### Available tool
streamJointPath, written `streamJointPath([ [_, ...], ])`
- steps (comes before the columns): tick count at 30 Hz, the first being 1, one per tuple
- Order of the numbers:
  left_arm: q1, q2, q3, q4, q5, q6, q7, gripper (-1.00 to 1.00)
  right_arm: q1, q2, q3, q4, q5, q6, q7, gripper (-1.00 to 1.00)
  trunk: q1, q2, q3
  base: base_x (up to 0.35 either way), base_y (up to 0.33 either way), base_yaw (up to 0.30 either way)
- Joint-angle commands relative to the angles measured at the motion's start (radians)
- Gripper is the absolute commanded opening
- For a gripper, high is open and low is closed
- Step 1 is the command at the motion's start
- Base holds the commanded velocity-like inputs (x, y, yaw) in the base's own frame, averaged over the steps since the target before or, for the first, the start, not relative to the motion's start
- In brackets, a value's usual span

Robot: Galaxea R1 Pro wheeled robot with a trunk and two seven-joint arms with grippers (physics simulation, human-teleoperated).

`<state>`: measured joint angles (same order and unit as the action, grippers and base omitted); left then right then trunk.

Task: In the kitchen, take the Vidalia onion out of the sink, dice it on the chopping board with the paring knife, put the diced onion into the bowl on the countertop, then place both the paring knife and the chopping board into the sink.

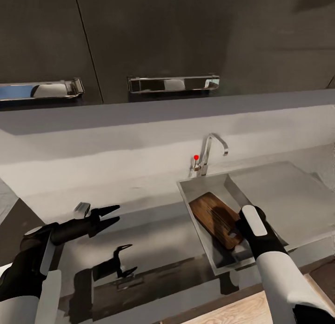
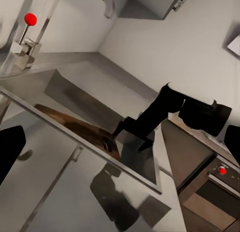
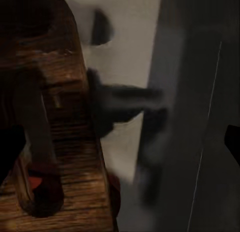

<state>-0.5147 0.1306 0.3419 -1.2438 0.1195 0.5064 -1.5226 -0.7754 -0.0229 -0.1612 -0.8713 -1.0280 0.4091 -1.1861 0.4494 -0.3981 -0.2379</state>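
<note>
The chopping board (image 1: pixel 216 219) lies tilted in the sink (image 1: pixel 279 194), near its left edge. Your right gripper (image 1: pixel 238 232) is at its handle end; grip unclear. Your left gripper (image 1: pixel 111 214) is open and empty. The task looks nearly done.

Chopping board (image 3: pixel 55 117) close, seemingly over sink (image 3: pixel 130 37).

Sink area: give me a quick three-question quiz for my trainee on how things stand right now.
1. True or false: the dark brown wood-grain chopping board lies flat on the glossy grey countertop.
2. Which gripper is at the board's slot-handle end? A: left gripper. B: right gripper.
3. Fill in: the left gripper's jaws stand ____.

Key: 1 false, it leans inside the rectangular stainless-steel sink. 2 B. 3 open.
</note>
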Motion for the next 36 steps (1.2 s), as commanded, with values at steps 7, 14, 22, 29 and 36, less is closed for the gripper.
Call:
streamJointPath([
  [7,-0.001,0.000,0.000,0.000,0.000,0.011,-0.004,1.00,-0.001,0.000,0.047,-0.085,-0.003,0.019,-0.004,1.00,0.001,-0.002,0.009,0.000,0.000,-0.069],
  [14,-0.001,0.000,0.001,0.000,0.000,0.011,-0.004,1.00,-0.001,0.002,0.195,-0.162,-0.004,0.022,-0.004,1.00,0.001,-0.002,0.020,0.000,0.000,-0.066],
  [22,-0.001,0.000,0.001,0.000,0.000,0.011,-0.004,1.00,-0.001,0.003,0.370,-0.248,-0.045,0.084,-0.004,1.00,0.001,-0.002,0.032,0.000,0.000,-0.080],
  [29,-0.001,0.000,0.001,0.000,0.000,0.011,-0.004,1.00,0.001,-0.005,0.504,-0.349,-0.076,0.267,0.078,1.00,0.001,-0.002,0.042,0.000,0.000,-0.034],
  [36,-0.001,0.000,0.000,0.000,0.000,0.011,-0.004,1.00,0.001,-0.227,0.507,-0.355,-0.074,0.359,0.487,1.00,0.001,-0.002,0.045,0.000,0.000,-0.001],
])
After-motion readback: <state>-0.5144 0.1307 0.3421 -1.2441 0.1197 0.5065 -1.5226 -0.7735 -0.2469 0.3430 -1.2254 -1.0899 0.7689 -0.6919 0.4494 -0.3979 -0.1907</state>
